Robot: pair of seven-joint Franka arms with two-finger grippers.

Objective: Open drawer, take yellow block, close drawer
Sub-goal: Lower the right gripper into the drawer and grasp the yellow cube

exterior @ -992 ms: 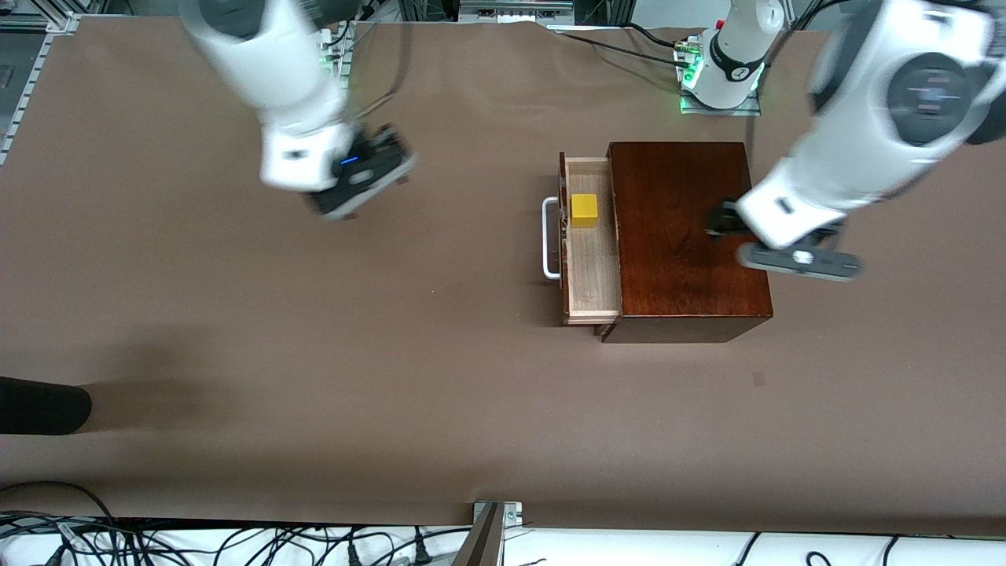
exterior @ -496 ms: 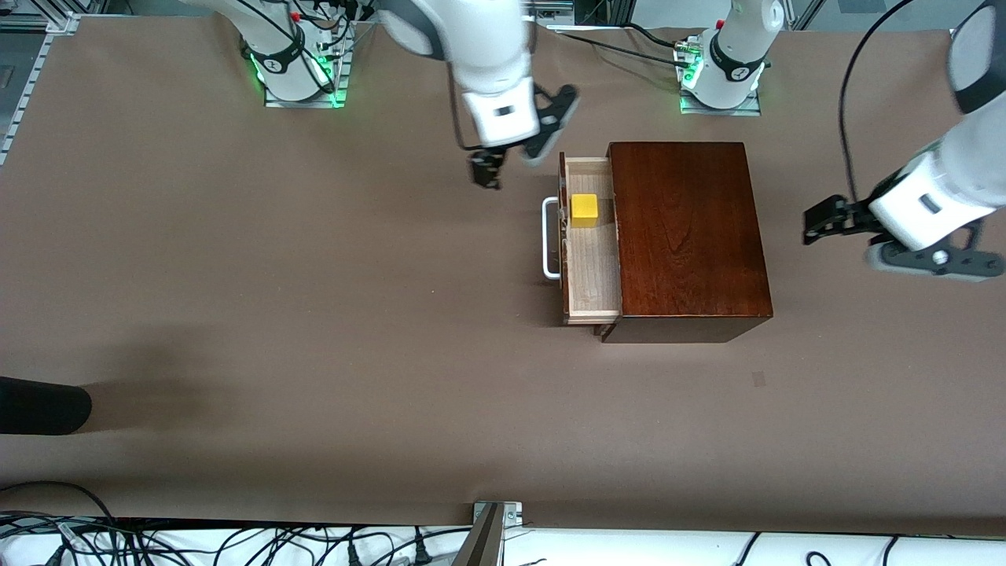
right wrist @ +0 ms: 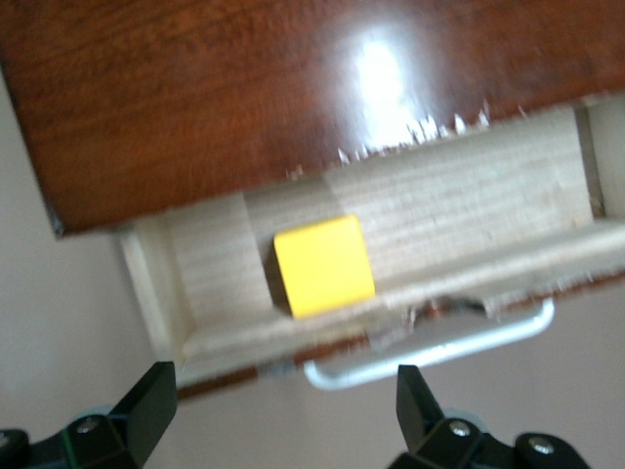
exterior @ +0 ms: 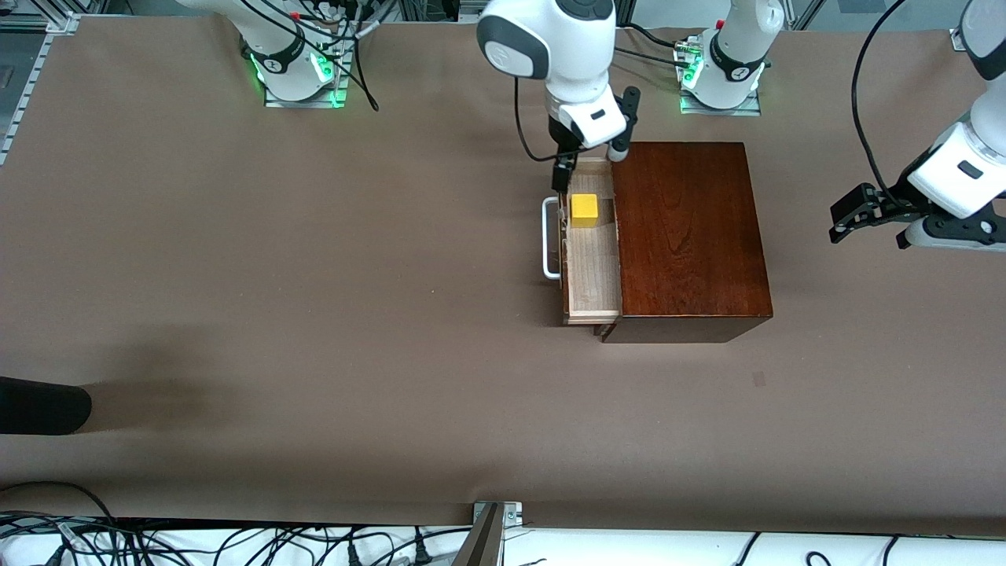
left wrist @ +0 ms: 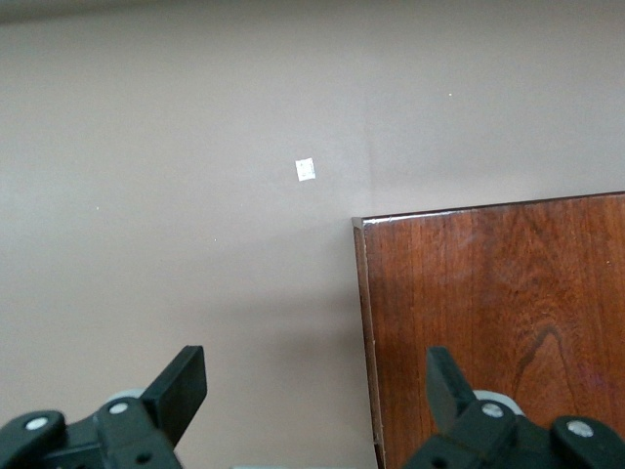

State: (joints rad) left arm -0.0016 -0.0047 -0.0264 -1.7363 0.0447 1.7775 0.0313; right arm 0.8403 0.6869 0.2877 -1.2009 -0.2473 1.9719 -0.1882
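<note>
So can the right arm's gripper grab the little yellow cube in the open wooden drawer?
Probably yes. The pale wooden drawer is pulled out, the small yellow cube sits uncovered, and the right gripper hangs open over the drawer near it.

The bench (exterior: 314,314) is covered in a matt brown sheet, smooth and paper-like, with faint creases. The wooden box (exterior: 688,236) is dark reddish-brown wood with visible grain and a glossy varnish that throws back a bright glare in the right wrist view. The drawer (exterior: 591,271) has a pale, unvarnished wood interior, rough and chipped along its edge. Its handle (exterior: 550,240) looks like smooth white-painted metal. The yellow block (exterior: 584,210) has plain, smooth, matt faces.
</note>
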